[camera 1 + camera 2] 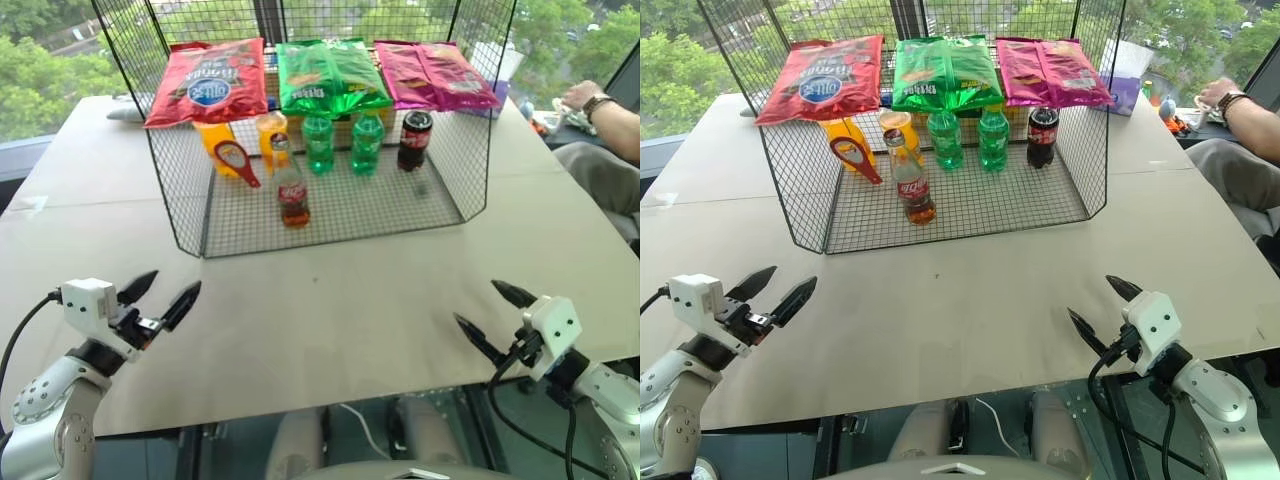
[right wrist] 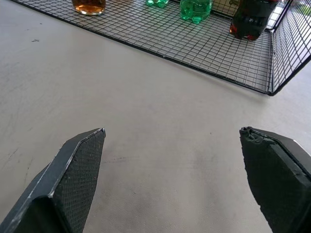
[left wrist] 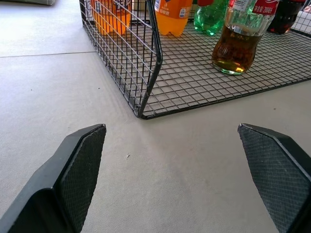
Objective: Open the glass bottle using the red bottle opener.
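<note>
**A:** Left eye view first: where are your hands, and are they gripping anything?

**B:** My left gripper [image 1: 160, 295] sits at the lower left of the frame and my right gripper [image 1: 495, 308] at the lower right; both have their fingers spread wide over bare table [image 1: 330, 330], pinching nothing; I judge they hang back like this because nothing has been picked yet.

**A:** And the things you need?

**B:** The glass bottle [image 1: 292, 185] stands upright just above centre, on the floor of the wire cage [image 1: 340, 210], near its open front edge; the red bottle opener [image 1: 237, 162] hangs just to its left, ring end up, in front of an orange bottle [image 1: 218, 140], I think.

**A:** What crowds the reach?

**B:** Two green bottles [image 1: 342, 140] and a dark cola bottle [image 1: 414, 140] stand behind; snack bags [image 1: 330, 75] lie across the cage top, so I'd likely go in from the front; the cage's side walls narrow the way; a person's arm [image 1: 600, 110] rests at the right edge.
</note>
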`<state>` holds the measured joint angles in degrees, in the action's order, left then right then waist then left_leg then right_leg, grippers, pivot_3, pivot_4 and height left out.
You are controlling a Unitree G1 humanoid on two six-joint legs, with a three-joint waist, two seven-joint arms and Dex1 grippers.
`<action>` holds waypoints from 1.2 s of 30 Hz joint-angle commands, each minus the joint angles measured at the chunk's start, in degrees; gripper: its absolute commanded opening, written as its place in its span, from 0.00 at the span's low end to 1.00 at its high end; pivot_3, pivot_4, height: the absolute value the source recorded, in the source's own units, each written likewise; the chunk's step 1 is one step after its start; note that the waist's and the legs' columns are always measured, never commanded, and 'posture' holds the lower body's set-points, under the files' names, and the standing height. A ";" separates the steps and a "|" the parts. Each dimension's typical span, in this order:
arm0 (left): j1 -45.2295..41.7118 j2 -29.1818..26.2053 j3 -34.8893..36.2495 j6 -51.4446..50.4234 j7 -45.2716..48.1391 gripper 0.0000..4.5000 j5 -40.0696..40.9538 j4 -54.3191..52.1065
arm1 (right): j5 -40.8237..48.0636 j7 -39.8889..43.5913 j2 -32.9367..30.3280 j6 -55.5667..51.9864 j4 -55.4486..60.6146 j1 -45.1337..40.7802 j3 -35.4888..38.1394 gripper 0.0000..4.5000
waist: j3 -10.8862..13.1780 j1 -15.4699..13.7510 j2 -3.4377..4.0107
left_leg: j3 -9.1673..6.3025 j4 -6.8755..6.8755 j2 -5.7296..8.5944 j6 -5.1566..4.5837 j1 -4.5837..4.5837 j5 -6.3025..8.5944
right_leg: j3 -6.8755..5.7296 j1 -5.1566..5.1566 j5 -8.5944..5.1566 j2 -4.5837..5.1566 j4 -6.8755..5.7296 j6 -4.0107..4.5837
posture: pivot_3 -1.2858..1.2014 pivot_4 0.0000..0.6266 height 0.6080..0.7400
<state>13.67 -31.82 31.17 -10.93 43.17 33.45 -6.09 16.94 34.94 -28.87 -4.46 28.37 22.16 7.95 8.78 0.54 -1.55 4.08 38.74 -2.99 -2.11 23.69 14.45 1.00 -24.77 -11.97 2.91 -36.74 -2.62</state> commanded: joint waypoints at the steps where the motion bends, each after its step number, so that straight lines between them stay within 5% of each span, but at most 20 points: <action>1: 0.03 -0.23 0.31 0.95 2.10 1.00 2.07 -3.00 | 1.73 0.31 0.55 2.23 2.71 -1.55 1.39 0.99 | 0.00 0.01 0.00 | 0.00 0.00 0.00 0.00 0.00 0.00 | 0.00 0.00 0.00 0.00 0.00 0.00 | 0.52 0.24 1.00; 11: -5.27 0.48 -4.36 -5.65 2.97 1.00 10.53 -12.41 | 15.22 3.78 -1.37 -5.57 15.27 -14.47 -3.96 0.99 | 0.02 -0.10 0.02 | 0.00 0.00 -0.04 0.00 0.03 0.00 | -0.04 -0.01 0.02 -0.04 0.00 0.04 | 0.52 0.24 1.00; 16: -14.78 1.53 -6.23 -7.13 -8.47 1.00 4.68 -9.27 | 17.72 3.75 -2.28 -6.95 17.80 -18.21 -4.28 0.99 | -0.01 -0.60 -0.04 | 0.00 0.03 0.10 -0.01 0.00 -0.02 | -0.12 0.09 0.03 -0.09 0.00 0.03 | 0.52 0.24 1.00; 36: -31.41 3.26 -12.47 -12.93 -21.64 1.00 -2.90 -5.61 | 15.46 0.99 -2.13 -7.62 19.25 -18.01 -4.62 0.99 | 0.01 -0.49 -0.07 | 0.07 0.03 0.36 -0.01 0.04 -0.02 | -0.09 0.11 0.04 -0.10 -0.01 0.02 | 0.52 0.24 1.00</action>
<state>-16.18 -28.44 18.22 -23.93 22.32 30.94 -11.19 32.47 36.51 -30.85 -12.41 45.23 4.23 2.98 8.79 0.05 -1.62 4.15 38.77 -2.63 -2.13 23.73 14.43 0.91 -24.66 -11.93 2.81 -36.76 -2.60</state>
